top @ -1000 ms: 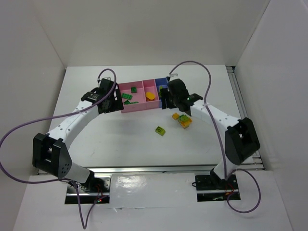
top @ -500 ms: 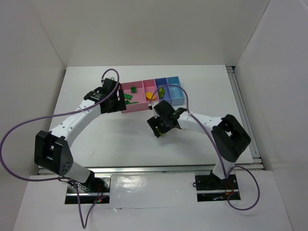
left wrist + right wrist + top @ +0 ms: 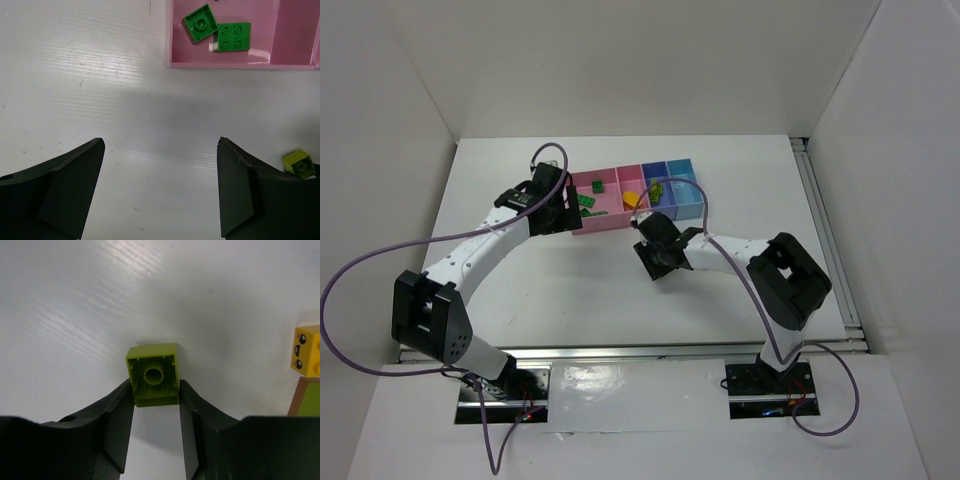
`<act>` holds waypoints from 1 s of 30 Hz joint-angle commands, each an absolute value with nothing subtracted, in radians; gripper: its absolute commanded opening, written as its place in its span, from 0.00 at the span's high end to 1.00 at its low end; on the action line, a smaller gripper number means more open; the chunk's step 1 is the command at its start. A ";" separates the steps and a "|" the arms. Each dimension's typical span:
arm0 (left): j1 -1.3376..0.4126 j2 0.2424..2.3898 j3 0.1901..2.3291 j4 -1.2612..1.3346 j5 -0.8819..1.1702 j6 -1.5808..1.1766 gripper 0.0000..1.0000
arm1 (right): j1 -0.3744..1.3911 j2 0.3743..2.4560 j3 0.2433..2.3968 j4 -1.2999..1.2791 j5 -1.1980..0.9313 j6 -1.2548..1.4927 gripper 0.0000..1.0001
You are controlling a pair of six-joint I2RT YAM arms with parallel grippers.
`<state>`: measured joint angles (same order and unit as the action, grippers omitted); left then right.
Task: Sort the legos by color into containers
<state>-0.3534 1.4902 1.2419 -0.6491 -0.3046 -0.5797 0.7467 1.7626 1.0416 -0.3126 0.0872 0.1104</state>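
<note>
My right gripper (image 3: pixel 156 390) (image 3: pixel 656 262) is shut on a lime green lego (image 3: pixel 152 374), which lies hollow side up on the white table in front of the containers (image 3: pixel 620 222). My left gripper (image 3: pixel 161 145) (image 3: pixel 560 210) hangs open over bare table beside the leftmost pink bin (image 3: pixel 220 64). Several dark green legos (image 3: pixel 200 22) (image 3: pixel 234 36) lie in that bin. An orange-yellow piece (image 3: pixel 633 198) sits in the second pink bin, and a lime piece (image 3: pixel 657 187) in the purple-blue bin. A lime lego (image 3: pixel 300 164) peeks out past my left gripper's right finger.
A yellow brick with a printed face (image 3: pixel 306 350) and a green brick (image 3: pixel 307 399) lie at the right edge of the right wrist view. The light blue bin (image 3: pixel 683 172) ends the row. White walls enclose the table on three sides.
My right gripper has come down from the bins to the lime lego on the table and shut on it. The left arm has barely moved.
</note>
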 commanded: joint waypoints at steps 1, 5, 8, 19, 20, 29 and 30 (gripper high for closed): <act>-0.356 1.503 1.279 -0.626 -0.299 -0.571 0.08 | 0.753 1.710 1.092 -0.273 0.159 0.132 0.75; -0.356 1.503 1.289 -0.626 -0.310 -0.560 0.08 | 0.743 1.667 1.155 -0.301 0.283 0.190 0.76; -0.356 1.494 1.289 -0.626 -0.319 -0.551 0.08 | 0.701 1.667 1.229 -0.313 0.354 0.247 0.76; -0.356 1.476 1.289 -0.637 -0.364 -0.551 0.08 | 0.552 1.971 1.630 -0.362 0.383 0.219 0.68; -0.347 1.467 1.289 -0.637 -0.354 -0.551 0.08 | 0.552 1.992 1.682 -0.362 0.397 0.219 0.68; -0.347 1.448 1.270 -0.646 -0.364 -0.541 0.08 | 0.514 2.091 1.873 -0.385 0.377 0.192 0.35; -0.347 1.448 1.270 -0.646 -0.364 -0.541 0.08 | 0.514 2.062 1.814 -0.367 0.377 0.192 0.35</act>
<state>-0.3519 1.4887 1.2533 -0.6479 -0.3447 -0.5560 0.5228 2.1605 1.8267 -0.3889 0.3595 0.2054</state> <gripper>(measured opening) 0.921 0.653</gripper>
